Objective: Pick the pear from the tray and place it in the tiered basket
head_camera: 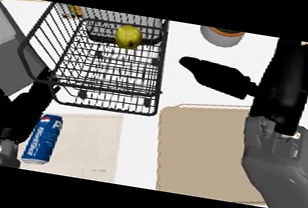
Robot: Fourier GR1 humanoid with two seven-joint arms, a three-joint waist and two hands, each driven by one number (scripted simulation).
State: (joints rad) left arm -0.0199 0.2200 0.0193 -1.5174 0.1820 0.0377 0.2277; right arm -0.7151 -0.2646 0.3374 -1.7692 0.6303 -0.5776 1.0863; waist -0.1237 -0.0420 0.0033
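Counter [189, 89]: a white top that fills most of my view, with everything else sitting on it.
My right arm: it comes up from the lower right and crosses over the right side of the tray.
Tiered basket [105, 75]: black wire, upper left on the counter, seen from above so the tiers overlap.
Tray [194, 153]: flat and tan, right of centre and just below the basket's near corner. Nothing lies on the part I can see.
Pale mat [94, 144]: a light square lying flat to the left of the tray.
My right hand [217, 78]: black, held above the counter between the basket and my forearm, fingers straight and pointing left toward the basket, holding nothing.
My left hand [9, 113]: black, low at the left edge just beside the can, fingers up and relaxed, closed on nothing.
Blue soda can [43, 139]: lying on its side at the mat's left edge.
Round container [222, 36]: at the far edge of the counter, only partly showing.
Pear [128, 37]: yellow-green, resting inside the tiered basket near its far side, well apart from the tray and from both my hands.
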